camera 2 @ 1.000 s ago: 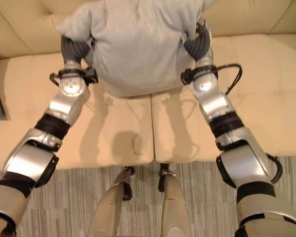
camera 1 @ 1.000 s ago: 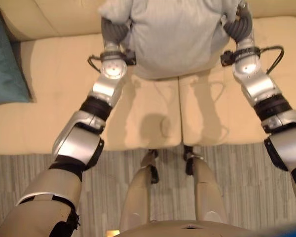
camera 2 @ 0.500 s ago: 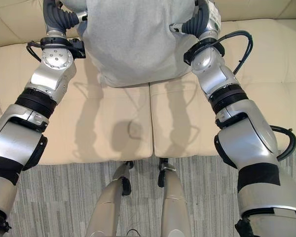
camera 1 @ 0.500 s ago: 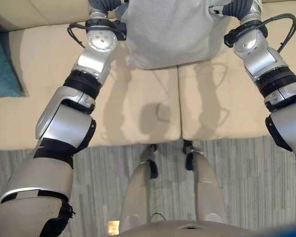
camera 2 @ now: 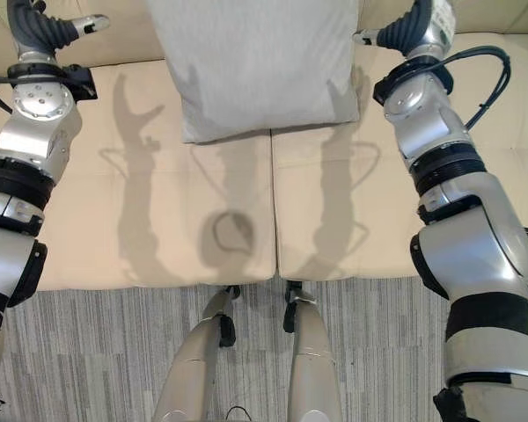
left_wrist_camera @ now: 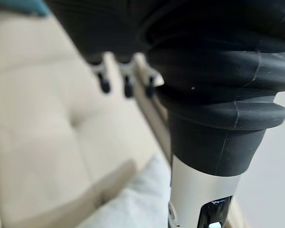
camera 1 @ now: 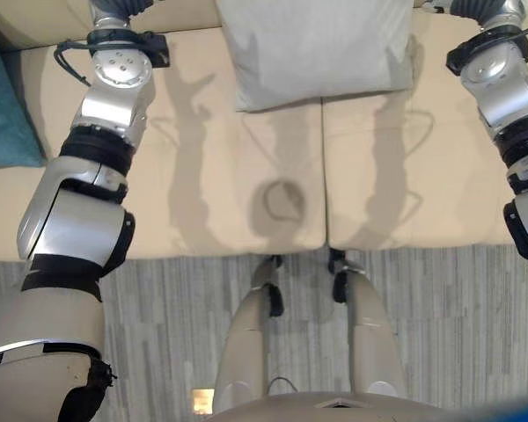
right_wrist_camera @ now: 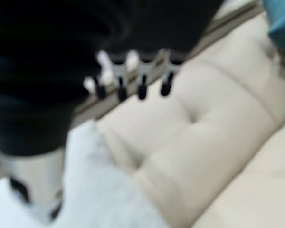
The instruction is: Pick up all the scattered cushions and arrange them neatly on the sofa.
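Right eye view: a grey cushion (camera 2: 255, 66) stands propped against the backrest of the cream sofa (camera 2: 132, 193), straddling the seam between the two seat pads.
Change: half a second ago both hands were pressed to the cushion's sides; now both arms have spread apart and the cushion rests alone.
Left hand (camera 2: 66, 28): off to the left of the grey cushion, apart from it, fingers stretched out straight and holding nothing.
Right hand (camera 2: 396, 35): just to the right of the grey cushion, near its edge but not touching; fingers appear extended and empty.
Left wrist view: the dark fingertips (left_wrist_camera: 126, 85) hang free over the sofa backrest, with a pale corner of the cushion below them.
Right wrist view: the fingertips (right_wrist_camera: 142, 88) likewise hang loose above the tufted backrest, the cushion beside them.
Meaning for the task: by my reading this cushion is now placed and released, so the step in hand is done and the arms are free for another.
Other cushion: a teal cushion (camera 1: 9, 114) lies on the sofa far left of the grey one.
Cut off: the grey cushion's top edge runs out of the eye views, so whether it sits fully upright cannot be told.
Hard to make out: the right hand is partly cropped, but it is clear of the cushion.
Unseen: whether more cushions remain on the floor cannot be told.
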Motion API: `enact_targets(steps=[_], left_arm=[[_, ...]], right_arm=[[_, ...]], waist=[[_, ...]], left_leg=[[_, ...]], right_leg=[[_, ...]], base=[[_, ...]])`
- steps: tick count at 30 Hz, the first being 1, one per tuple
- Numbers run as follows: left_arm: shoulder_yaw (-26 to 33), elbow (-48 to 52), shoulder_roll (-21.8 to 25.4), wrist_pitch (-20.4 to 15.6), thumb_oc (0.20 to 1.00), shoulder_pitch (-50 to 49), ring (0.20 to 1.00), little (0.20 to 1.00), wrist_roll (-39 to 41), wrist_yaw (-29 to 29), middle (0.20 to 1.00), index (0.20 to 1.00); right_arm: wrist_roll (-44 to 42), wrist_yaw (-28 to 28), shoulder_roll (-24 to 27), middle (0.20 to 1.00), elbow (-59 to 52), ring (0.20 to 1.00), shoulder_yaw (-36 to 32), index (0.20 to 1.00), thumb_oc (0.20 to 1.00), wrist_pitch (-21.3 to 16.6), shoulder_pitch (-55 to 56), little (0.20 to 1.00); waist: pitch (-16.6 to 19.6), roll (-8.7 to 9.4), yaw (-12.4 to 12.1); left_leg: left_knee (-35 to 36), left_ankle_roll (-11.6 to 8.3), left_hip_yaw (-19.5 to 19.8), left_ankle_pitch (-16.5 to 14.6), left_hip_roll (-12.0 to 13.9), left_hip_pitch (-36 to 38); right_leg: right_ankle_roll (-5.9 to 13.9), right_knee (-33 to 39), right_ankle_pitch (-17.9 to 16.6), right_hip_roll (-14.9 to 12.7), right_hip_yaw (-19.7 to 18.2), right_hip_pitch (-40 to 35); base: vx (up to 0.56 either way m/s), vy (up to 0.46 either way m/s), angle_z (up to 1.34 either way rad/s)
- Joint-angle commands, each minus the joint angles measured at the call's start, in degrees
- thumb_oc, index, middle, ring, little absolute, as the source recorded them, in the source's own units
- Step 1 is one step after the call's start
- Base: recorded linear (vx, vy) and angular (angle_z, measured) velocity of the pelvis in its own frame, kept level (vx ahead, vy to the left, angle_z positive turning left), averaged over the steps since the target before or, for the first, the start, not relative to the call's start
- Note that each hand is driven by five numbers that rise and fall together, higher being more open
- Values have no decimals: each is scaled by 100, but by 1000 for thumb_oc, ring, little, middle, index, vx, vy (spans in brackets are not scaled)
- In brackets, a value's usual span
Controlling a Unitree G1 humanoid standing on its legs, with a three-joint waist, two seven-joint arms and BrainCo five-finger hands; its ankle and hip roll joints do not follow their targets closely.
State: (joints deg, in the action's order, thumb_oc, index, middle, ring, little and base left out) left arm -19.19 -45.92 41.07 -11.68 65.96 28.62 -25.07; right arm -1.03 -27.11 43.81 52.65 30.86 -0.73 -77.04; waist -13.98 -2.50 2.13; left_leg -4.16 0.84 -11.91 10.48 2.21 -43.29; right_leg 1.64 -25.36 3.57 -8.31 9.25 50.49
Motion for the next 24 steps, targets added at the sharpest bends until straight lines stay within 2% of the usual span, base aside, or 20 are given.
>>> enact_targets(steps=[1,4,5,6,7,9,10,11,13,14,15,17,19,20,23,24], left_arm=[[423,589,197,-460,1000,-837,1000,1000,-177,72,1000,1000],[968,1561,89,-519,1000,-2171,1000,1000,-367,215,1000,1000],[975,1606,86,-501,1000,-2223,1000,1000,-380,207,1000,1000],[1160,1882,-32,-508,1000,-2737,1000,1000,-419,314,1000,1000],[1383,2411,-149,-481,1000,-3663,1000,1000,-616,481,1000,1000],[1564,2702,-195,-413,1000,-4501,1000,1000,-951,737,1000,1000],[1607,2775,-345,-379,1000,-4871,1000,1000,-1057,814,1000,1000],[1674,2615,-821,-261,1000,-5793,1000,1000,-1252,1089,1000,1000],[1699,2460,-919,-204,1000,-6020,1000,1000,-1313,1205,1000,1000],[1607,1997,-1186,-109,1000,-6404,1000,1000,-1465,1379,1000,1000],[1608,1994,-1185,-111,1000,-6403,1000,1000,-1465,1379,1000,1000],[1455,1131,-1571,30,1000,-6746,1000,1000,-1641,1666,1000,1000],[1436,865,-1673,68,1000,-6807,1000,1000,-1653,1727,1000,1000],[1224,403,-1836,132,1000,-6885,1000,1000,-1983,1822,1000,1000],[1177,-57,-2110,211,1000,-6959,1000,1000,-1965,1929,1000,1000],[1162,-689,-2347,314,1000,-6993,1000,1000,-2093,1983,1000,1000]], right_arm=[[112,-40,394,1000,-268,1000,-440,1000,1000,-294,750,1000],[313,72,600,1000,-1121,1000,-1244,1000,1000,-372,2090,1000],[326,74,596,1000,-1166,1000,-1278,1000,1000,-358,2157,1000],[413,177,630,1000,-1409,1000,-1557,1000,1000,-423,2750,1000],[460,285,580,1000,-1904,1000,-2134,1000,1000,-532,3727,1000],[580,538,502,1000,-2224,1000,-2617,1000,1000,-618,4772,1000],[520,668,368,1000,-2377,1000,-2795,1000,1000,-709,5190,1000],[544,1093,-10,1000,-2580,1000,-3068,1000,1000,-811,6330,1000],[591,1215,-158,1000,-2570,1000,-3105,1000,1000,-811,6652,1000],[604,1490,-428,1000,-2272,1000,-2926,1000,1000,-846,7081,1000],[604,1490,-429,1000,-2271,1000,-2925,1000,1000,-848,7079,1000],[866,1779,-764,1000,-1687,1000,-2597,1000,1000,-819,7445,1000],[1025,1830,-826,1000,-1492,1000,-2434,1000,1000,-793,7502,1000],[1147,1974,-1061,1000,-1003,1000,-2132,1000,1000,-789,7646,1000],[1146,2048,-1355,1000,-673,1000,-2019,1000,1000,-772,7808,1000],[1226,2087,-1605,1000,-299,1000,-1878,1000,1000,-746,7989,1000]], waist=[[308,205,-43],[317,221,-45],[327,230,-51],[310,225,-43],[242,248,-40],[181,268,-16],[149,282,-6],[164,309,19],[200,309,28],[285,301,58],[293,301,59],[475,292,84],[544,287,85],[673,282,98],[765,300,115],[846,326,131]], left_leg=[[-428,-528,266,-615,-84,464],[-448,-514,236,-755,-72,863],[-441,-515,233,-757,-72,887],[-446,-507,216,-803,-71,1071],[-419,-514,185,-873,-87,1493],[-356,-524,151,-913,-96,1960],[-315,-529,154,-915,-96,2165],[-155,-543,130,-893,-90,2727],[-82,-540,126,-864,-85,2876],[13,-564,109,-861,-44,3191],[23,-562,109,-842,-45,3181],[147,-587,52,-812,-5,3540],[205,-592,52,-811,5,3660],[293,-611,17,-779,17,3847],[428,-631,20,-751,42,4092],[512,-641,-16,-740,85,4252]], right_leg=[[660,1972,-1191,12,-144,-1102],[638,1778,-1009,-12,-142,-1392],[639,1776,-1002,-12,-144,-1411],[631,1669,-920,-28,-130,-1529],[634,1525,-813,-50,-123,-1838],[635,1462,-680,-57,-85,-2256],[639,1458,-636,-56,-56,-2446],[644,1501,-513,-3,56,-3037],[652,1563,-512,22,77,-3195],[671,1609,-461,27,129,-3500],[669,1629,-483,29,130,-3495],[688,1793,-453,88,188,-3903],[689,1845,-447,121,196,-4000],[694,1959,-435,182,228,-4226],[698,2064,-418,250,236,-4450],[674,2113,-353,322,255,-4637]], base=[[50,11,3],[62,20,0],[66,15,-3],[92,10,-2],[125,14,3],[103,-13,7],[154,-81,3],[156,-93,-2],[105,-83,-4],[43,-63,-4],[102,-110,4],[83,-100,4],[53,-70,-1],[49,-87,-1],[35,-76,2],[24,-112,10]])
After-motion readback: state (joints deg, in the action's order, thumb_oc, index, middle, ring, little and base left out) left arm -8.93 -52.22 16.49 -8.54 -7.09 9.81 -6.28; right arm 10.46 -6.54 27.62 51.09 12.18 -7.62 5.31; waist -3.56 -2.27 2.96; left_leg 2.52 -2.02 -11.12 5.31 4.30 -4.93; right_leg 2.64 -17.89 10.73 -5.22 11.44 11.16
